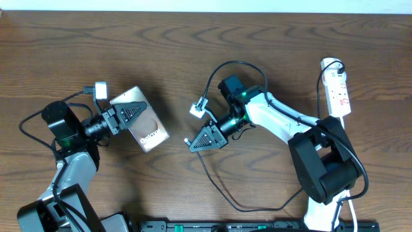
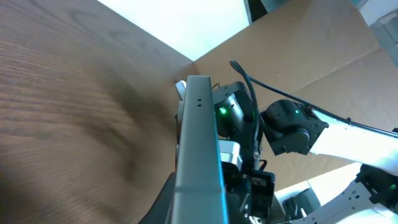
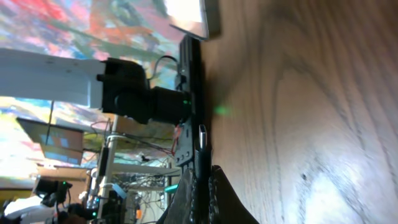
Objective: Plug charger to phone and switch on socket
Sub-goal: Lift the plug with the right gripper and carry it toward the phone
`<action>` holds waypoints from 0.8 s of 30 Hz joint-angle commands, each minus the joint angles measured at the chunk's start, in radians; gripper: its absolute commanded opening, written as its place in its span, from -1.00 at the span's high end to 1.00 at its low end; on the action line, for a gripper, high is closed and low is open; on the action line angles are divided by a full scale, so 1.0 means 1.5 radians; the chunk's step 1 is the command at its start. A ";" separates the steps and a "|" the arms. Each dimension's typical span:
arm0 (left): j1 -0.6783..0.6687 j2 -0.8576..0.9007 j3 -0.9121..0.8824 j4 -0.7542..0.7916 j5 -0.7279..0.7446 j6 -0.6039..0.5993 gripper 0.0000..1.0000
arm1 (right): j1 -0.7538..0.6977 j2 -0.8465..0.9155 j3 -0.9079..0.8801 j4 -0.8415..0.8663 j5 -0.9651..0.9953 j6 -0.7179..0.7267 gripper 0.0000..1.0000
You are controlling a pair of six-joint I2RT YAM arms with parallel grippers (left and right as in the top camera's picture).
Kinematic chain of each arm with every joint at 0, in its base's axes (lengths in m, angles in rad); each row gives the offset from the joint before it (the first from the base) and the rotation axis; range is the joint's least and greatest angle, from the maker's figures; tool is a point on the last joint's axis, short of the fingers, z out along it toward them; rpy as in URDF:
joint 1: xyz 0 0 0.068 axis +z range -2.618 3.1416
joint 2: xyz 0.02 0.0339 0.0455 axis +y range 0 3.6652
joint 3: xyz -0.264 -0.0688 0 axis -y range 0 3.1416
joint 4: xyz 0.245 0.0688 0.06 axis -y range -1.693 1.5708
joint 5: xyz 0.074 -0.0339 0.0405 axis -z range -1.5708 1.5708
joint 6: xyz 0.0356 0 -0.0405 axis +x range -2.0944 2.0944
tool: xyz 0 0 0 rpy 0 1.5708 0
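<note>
The left gripper (image 1: pixel 133 114) is clamped on the phone (image 1: pixel 152 133), with 1 finger lying across the upper part of its face. The phone is held up above the left side of the wooden table (image 1: pixel 193 38), turned at an angle, and its white lettering and lighter oval show from above. In the left wrist view the phone (image 2: pixel 198 155) appears edge-on, as a narrow grey strip rising from between the fingers.

The right gripper (image 1: pixel 196 142) is near the middle of the table, pointing towards the phone. Its jaws are pressed together on the plug end of the charger (image 3: pixel 201 146), which sticks out past the fingertips as a short dark bar with a pale tip. From above, the tip is near the phone's closest corner but does not touch it. The thin black cable (image 1: pixel 257 210) trails from this gripper and loops along the near side of the table towards the right arm's base.

The socket (image 1: pixel 338 90) lies at the far right of the table, well apart from both grippers. Red marks show on its white body, and a black plug sits at its far end.
</note>
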State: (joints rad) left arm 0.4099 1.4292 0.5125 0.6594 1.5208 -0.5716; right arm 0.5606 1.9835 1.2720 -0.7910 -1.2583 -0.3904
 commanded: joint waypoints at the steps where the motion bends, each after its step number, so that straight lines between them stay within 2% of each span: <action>1: 0.003 -0.002 -0.001 0.005 0.021 0.010 0.85 | 0.005 0.005 -0.003 0.002 -0.020 -0.014 0.98; 6: 0.003 -0.002 -0.001 0.005 0.021 0.010 0.85 | 0.005 0.005 -0.003 0.004 0.080 0.078 0.98; 11: 0.003 -0.002 -0.001 0.005 0.021 0.010 0.85 | 0.005 0.005 -0.003 -0.025 0.383 0.322 0.98; 15: 0.003 -0.002 -0.001 0.005 0.021 0.010 0.85 | 0.005 0.005 -0.003 -0.096 0.540 0.415 0.98; 18: 0.003 -0.002 -0.001 0.005 0.021 0.010 0.85 | 0.006 0.005 -0.005 -0.145 0.600 0.455 0.98; 24: 0.003 -0.002 -0.001 0.005 0.021 0.010 0.85 | 0.017 0.005 -0.040 -0.158 0.608 0.512 0.98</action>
State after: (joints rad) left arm 0.4099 1.4292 0.5125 0.6590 1.5208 -0.5713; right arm 0.5682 1.9835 1.2449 -1.0229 -0.4072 0.2829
